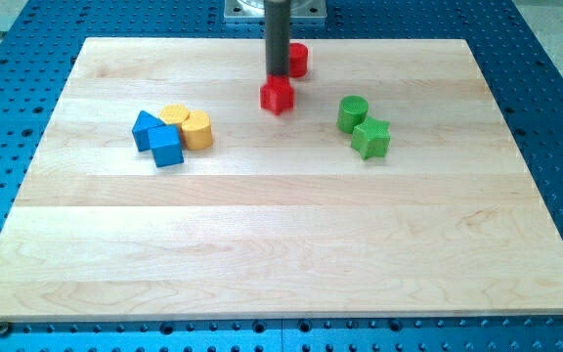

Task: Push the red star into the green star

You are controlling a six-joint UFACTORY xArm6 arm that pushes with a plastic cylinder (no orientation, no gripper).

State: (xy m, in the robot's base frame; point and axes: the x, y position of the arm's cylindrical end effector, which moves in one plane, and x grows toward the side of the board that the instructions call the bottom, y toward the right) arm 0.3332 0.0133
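The red star [277, 96] lies on the wooden board near the view's top centre. The green star [370, 138] lies to its right and a little lower, well apart from it. My tip [277, 76] stands at the red star's top edge, touching or nearly touching it. The dark rod rises from there to the view's top.
A red cylinder [299, 60] sits just right of the rod, above the red star. A green cylinder [352, 113] touches the green star's upper left. Two blue blocks [158, 138] and two yellow blocks [189, 126] cluster at the left. The wooden board [281, 254] lies on a blue perforated table.
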